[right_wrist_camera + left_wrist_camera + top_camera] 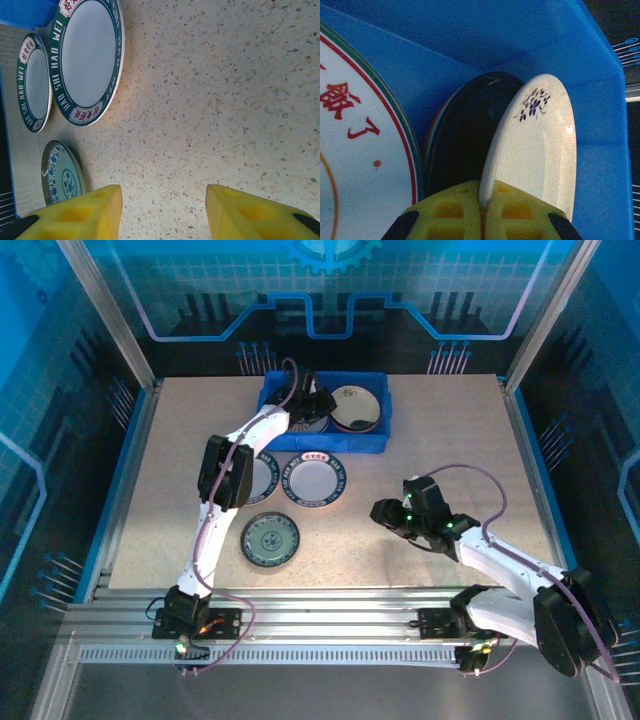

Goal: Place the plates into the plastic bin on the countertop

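Note:
The blue plastic bin point(372, 443) stands at the back of the countertop point(440, 440). My left gripper point(316, 403) reaches into it. In the left wrist view that gripper point(487, 189) is shut on the rim of a cream plate with a small blue flower point(537, 145), held on edge inside the bin wall point(600, 170). A dark plate point(465, 140) and a white plate with red characters point(360, 150) lie beside it. The cream plate point(355, 408) is in the bin's right half. My right gripper point(385, 512) hovers open over bare countertop point(210, 100), its jaws about half open.
On the countertop in front of the bin lie two white plates with dark green rims point(313, 478) point(264, 478), the left one partly hidden by my left arm. A blue patterned plate point(270, 540) lies nearer. Metal rails point(300, 605) run along the near edge.

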Available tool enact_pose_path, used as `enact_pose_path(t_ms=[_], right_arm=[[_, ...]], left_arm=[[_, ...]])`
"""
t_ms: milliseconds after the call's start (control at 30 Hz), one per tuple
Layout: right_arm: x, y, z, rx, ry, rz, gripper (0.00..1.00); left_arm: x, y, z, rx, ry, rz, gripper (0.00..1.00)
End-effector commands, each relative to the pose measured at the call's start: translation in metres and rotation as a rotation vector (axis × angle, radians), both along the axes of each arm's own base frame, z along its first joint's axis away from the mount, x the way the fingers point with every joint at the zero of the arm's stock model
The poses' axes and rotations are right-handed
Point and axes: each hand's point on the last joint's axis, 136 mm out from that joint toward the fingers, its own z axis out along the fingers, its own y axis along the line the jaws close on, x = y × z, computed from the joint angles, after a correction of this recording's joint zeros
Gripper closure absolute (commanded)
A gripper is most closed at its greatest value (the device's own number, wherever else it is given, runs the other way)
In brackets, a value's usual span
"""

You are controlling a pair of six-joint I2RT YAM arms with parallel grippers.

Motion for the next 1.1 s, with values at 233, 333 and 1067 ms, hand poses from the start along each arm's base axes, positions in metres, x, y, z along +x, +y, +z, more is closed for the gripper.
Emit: enact_pose_path(t_ms=[233, 333, 1067], right_arm=[[0.002, 0.001, -0.001, 0.010, 0.008, 0.000, 0.51], [0.002, 0.001, 0.001, 0.003, -0.002, -0.002, 0.51], [-0.006, 0.001, 0.018, -0.098, -0.140, 0.048, 0.40]], left_arm=[[0.005, 0.004, 0.010, 0.097, -0.039, -0.006, 0.38], [0.005, 0.006, 0.027, 0.142, -0.081, -0.008, 0.25], [-0.043, 0.001, 0.211, 0.350, -0.461, 0.016, 0.01]])
